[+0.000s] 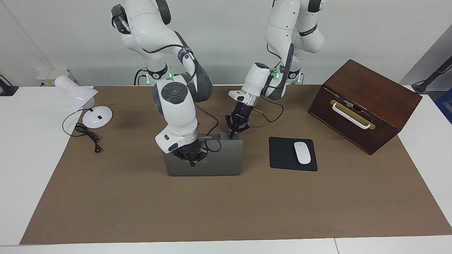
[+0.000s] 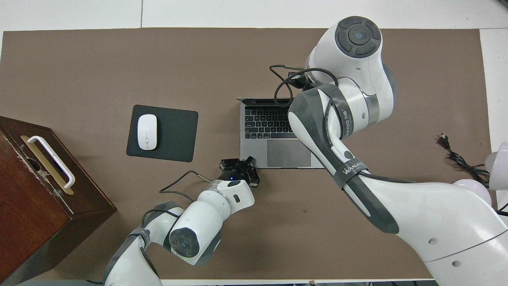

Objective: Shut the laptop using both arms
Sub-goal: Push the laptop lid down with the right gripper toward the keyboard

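On a brown mat across a white table, the right gripper, fingertips pressed together, hangs against the back of the open laptop lid; the left gripper, likewise closed and empty, hangs at the laptop's corner nearest the left arm's base.

Right tool — hidden overhead under its arm.

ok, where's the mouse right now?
The white mouse lies on the black mouse pad, between the open laptop and the wooden box, toward the left arm's end of the table.
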